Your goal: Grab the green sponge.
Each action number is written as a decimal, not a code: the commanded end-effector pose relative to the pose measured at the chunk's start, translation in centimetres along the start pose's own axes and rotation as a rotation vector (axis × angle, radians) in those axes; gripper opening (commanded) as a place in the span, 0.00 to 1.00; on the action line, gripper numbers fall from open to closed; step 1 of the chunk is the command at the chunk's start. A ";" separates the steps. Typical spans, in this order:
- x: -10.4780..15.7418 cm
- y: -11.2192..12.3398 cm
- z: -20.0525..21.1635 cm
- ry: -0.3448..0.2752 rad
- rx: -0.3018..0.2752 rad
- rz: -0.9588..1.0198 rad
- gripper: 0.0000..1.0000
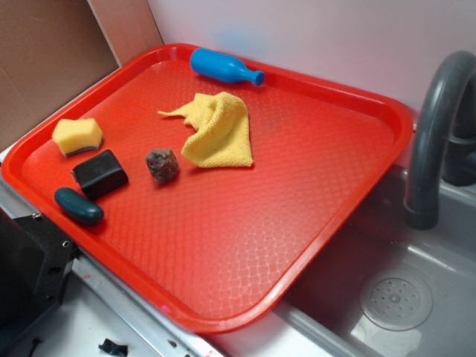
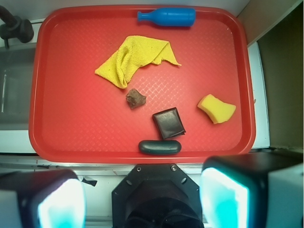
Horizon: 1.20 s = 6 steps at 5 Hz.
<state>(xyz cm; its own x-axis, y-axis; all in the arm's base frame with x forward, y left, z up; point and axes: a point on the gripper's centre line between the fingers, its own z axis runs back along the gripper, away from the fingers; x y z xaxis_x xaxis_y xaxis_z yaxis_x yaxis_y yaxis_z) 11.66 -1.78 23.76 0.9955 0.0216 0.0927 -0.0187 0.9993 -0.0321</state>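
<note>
Right, the big red tray (image 1: 312, 223) fills the scene, one end hanging over the grey sink (image 1: 416, 297) beside the faucet (image 1: 435, 134). Everything sits in the tray. Biggest is the yellow cloth (image 1: 217, 132), crumpled near the middle. Behind it, along the far rim, a blue bottle (image 1: 223, 67) lies on its side. Over at the tray's end away from the sink, the sponge (image 1: 77, 136) lies flat, yellow foam up, with nothing touching it. Just beside it comes the black block (image 1: 100, 174), then the teal lump (image 1: 78, 206) close against the near rim. A small brown rock (image 1: 161, 165) sits between block and cloth.

Now the claw (image 2: 142, 202): in the wrist view it hangs high above the tray's near edge, its fingers (image 2: 223, 199) spread wide, holding nothing, touching nothing. The sponge lies well apart from it.
</note>
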 end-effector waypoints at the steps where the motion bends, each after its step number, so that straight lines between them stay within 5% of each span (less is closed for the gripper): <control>1: 0.0 0.0 0.0 0.000 0.000 0.000 1.00; 3: 2.7 4.3 -2.2 -0.027 -0.042 -0.328 1.00; 5: 6.7 9.9 -6.9 0.053 0.132 -0.505 1.00; 6: 6.8 10.8 -9.9 0.030 0.095 -0.579 1.00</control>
<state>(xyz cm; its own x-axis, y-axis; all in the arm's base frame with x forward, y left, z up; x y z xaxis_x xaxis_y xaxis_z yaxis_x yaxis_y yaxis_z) 18.58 8.90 13.30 0.8481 -0.5297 0.0135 0.5271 0.8459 0.0817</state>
